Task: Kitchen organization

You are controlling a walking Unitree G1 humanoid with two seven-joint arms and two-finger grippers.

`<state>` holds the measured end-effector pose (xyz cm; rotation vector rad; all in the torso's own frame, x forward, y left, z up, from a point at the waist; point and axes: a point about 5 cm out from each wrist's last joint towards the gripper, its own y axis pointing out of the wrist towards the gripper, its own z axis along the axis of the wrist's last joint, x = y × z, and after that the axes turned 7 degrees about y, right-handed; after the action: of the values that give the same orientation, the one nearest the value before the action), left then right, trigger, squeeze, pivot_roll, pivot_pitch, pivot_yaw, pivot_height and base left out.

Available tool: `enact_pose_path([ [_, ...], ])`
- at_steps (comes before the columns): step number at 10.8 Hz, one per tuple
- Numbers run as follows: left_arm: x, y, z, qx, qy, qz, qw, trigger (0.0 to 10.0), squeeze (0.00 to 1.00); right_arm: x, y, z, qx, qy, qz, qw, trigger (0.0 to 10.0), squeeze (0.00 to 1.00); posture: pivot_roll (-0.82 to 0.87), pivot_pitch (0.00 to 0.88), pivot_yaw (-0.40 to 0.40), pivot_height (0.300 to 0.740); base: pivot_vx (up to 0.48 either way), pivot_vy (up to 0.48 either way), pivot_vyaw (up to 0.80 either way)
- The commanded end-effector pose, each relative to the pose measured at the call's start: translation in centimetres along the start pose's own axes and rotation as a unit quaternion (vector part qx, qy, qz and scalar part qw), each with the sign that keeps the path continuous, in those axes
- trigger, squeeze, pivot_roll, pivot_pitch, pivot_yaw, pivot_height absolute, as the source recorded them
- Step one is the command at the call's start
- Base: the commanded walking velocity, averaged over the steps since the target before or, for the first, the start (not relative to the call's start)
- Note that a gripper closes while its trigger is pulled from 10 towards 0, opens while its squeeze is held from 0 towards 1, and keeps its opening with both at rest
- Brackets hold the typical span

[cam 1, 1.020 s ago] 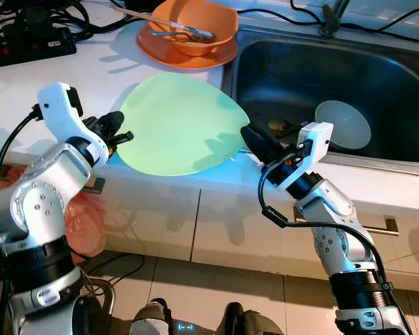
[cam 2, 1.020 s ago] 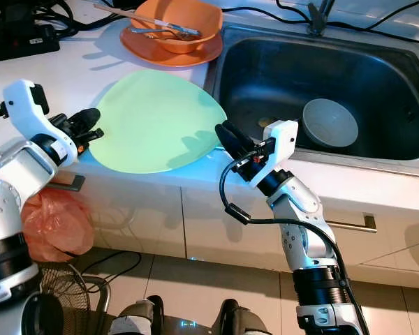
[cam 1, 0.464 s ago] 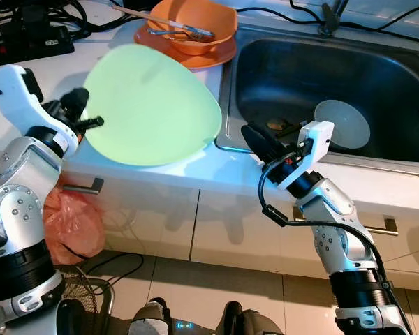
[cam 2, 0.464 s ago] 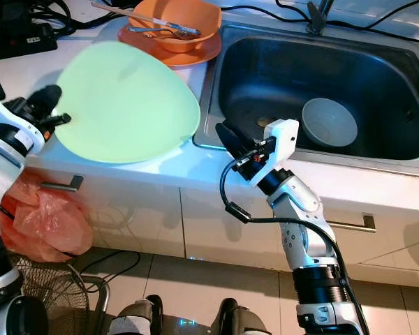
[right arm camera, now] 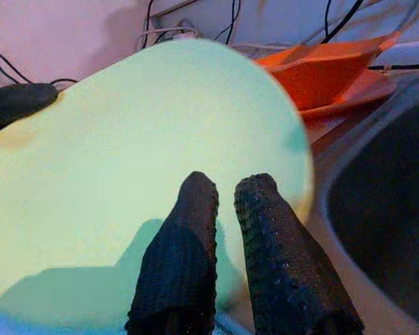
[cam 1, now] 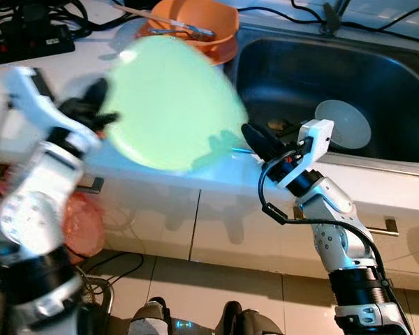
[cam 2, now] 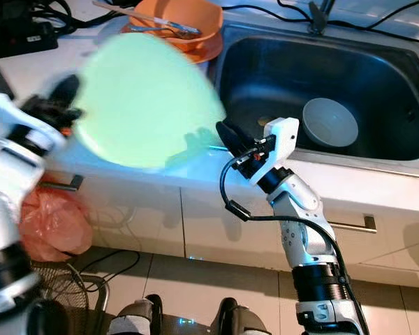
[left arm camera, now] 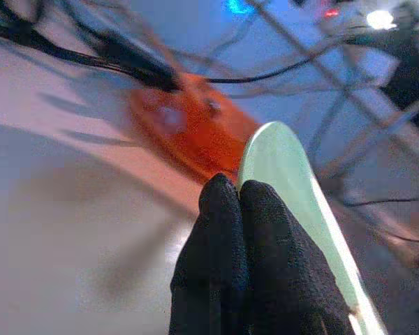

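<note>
A pale green plate (cam 1: 171,105) hangs tilted and motion-blurred above the white counter (cam 1: 70,91), beside the sink. My left gripper (cam 1: 98,112) is shut on its left rim; the left wrist view has the black fingers (left arm camera: 244,237) pressed together at the plate's edge (left arm camera: 283,160). My right gripper (cam 1: 255,139) rests at the counter's front edge by the plate's right side, with its fingers (right arm camera: 188,237) close together, holding nothing. In the right wrist view the green plate (right arm camera: 140,160) lies just beyond them.
An orange bowl with utensils (cam 1: 195,24) sits on an orange plate at the back of the counter. The dark steel sink (cam 1: 405,84) holds a white bowl (cam 1: 342,124). A black power strip (cam 1: 28,42) and cables lie at the back left. A red bag (cam 1: 80,223) hangs below the counter.
The left arm first carried the green plate left and up, then swung it back right toward the sink. The right arm has stayed in place.
</note>
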<state>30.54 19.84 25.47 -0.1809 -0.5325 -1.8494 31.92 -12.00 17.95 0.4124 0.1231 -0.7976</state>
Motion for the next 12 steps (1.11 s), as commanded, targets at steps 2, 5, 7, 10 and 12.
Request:
enact_pose_path([
  [2, 1.2, -0.1, -0.3, 0.018, -0.016, -0.037, 0.999, 10.0, 0.00, 0.8, -0.9, -1.3, -0.027, 0.014, -0.024, 0.999, 10.0, 0.00, 0.21, 0.210, -0.070, 0.740, 0.000, 0.000, 0.00],
  [5, 0.7, -0.1, -0.6, 0.020, -0.027, -0.021, 0.999, 10.0, 0.00, 1.2, -1.0, -1.0, -0.020, 0.011, -0.034, 0.999, 10.0, 0.00, 0.20, 0.206, -0.070, 0.740, 0.000, 0.000, 0.00],
  [7, 0.3, -0.2, -0.6, 0.025, -0.031, -0.009, 0.999, 10.0, 0.00, 1.5, -0.9, -0.3, -0.006, 0.009, -0.043, 0.999, 10.0, 0.00, 0.20, 0.204, -0.073, 0.740, 0.000, 0.000, 0.00],
  [10, 0.3, -0.2, -0.7, 0.028, -0.031, -0.002, 0.999, 10.0, 0.00, 2.7, -0.9, 1.5, 0.028, -0.004, -0.080, 0.996, 10.0, 0.00, 0.20, 0.202, -0.079, 0.740, 0.000, 0.000, 0.00],
  [12, 0.5, -0.1, -0.9, 0.029, -0.034, -0.004, 0.999, 10.0, 0.00, 3.5, -0.9, 3.0, 0.050, -0.024, -0.105, 0.993, 10.0, 0.00, 0.20, 0.204, -0.083, 0.740, 0.000, 0.000, 0.00],
])
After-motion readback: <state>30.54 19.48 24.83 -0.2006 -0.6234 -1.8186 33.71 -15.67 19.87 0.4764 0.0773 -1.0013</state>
